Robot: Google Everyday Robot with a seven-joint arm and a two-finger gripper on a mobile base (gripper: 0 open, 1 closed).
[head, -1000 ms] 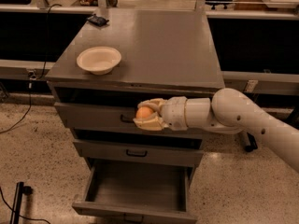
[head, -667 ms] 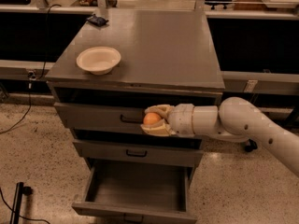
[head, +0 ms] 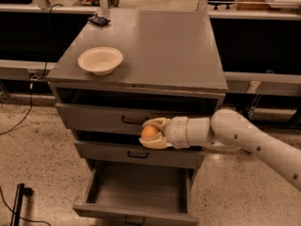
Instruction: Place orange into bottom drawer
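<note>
A grey metal cabinet with three drawers stands on a speckled floor. Its flat top serves as a counter. A cream bowl sits on the counter near the front left corner, and a small dark object (too small to identify) lies at the back left corner.

A pale robot arm reaches in from the right, below the counter's front edge. Its gripper hangs in front of the cabinet face, roughly under the middle of the front edge, level with the gap between the top drawer and the middle drawer. The gripper's two fingers are closed around the orange, one finger above the fruit and one below, so the orange sits clamped between them and faces left.

The bottom drawer is pulled out toward the viewer, showing its flat grey floor. It lies directly beneath the gripper, with the orange well above it. The two upper drawers are pushed in.
</note>
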